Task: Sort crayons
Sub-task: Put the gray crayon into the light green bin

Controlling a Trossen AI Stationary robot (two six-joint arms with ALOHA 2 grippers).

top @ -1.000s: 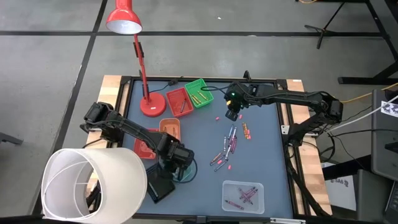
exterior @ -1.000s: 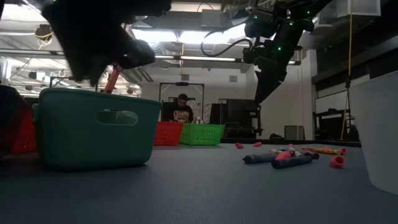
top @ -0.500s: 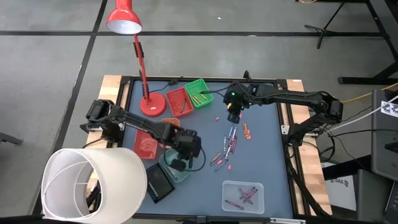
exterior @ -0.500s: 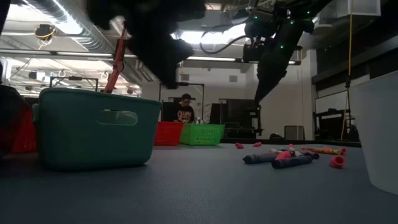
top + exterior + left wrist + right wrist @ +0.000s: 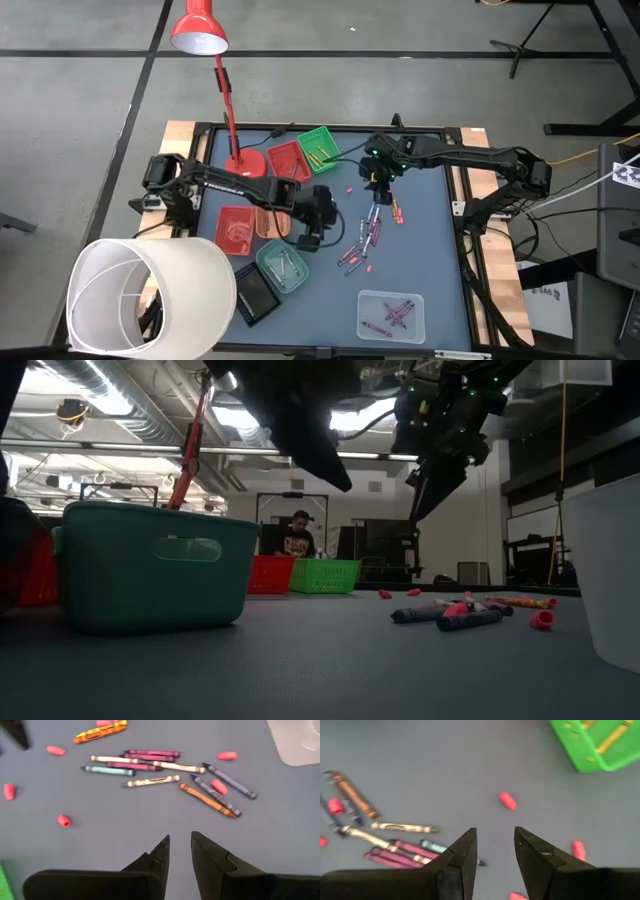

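Observation:
Several crayons (image 5: 368,238) lie loose on the grey table right of its middle: purple, grey, white and orange sticks (image 5: 150,767), with short pink bits around them. My left gripper (image 5: 180,839) hangs open in the air just left of the pile (image 5: 320,225), nothing between its fingers. Above the pile's far end my right gripper (image 5: 495,832) also hangs open and empty (image 5: 377,190), slanting down. In the low view the crayons (image 5: 460,612) lie flat on the table.
A green tray (image 5: 320,148) and a red tray (image 5: 288,162) stand at the far side beside a red lamp's base (image 5: 245,168). Another red tray (image 5: 235,230), an orange tray (image 5: 272,208) and a teal tray (image 5: 283,265) stand left. A clear tray (image 5: 392,313) holds crayons near the front.
My left gripper has swung from above the teal tray toward the table's right and far side, up to the crayon pile, tipping more toward level; the teal tray now shows uncovered. My right gripper has moved a little toward the near side and turned.

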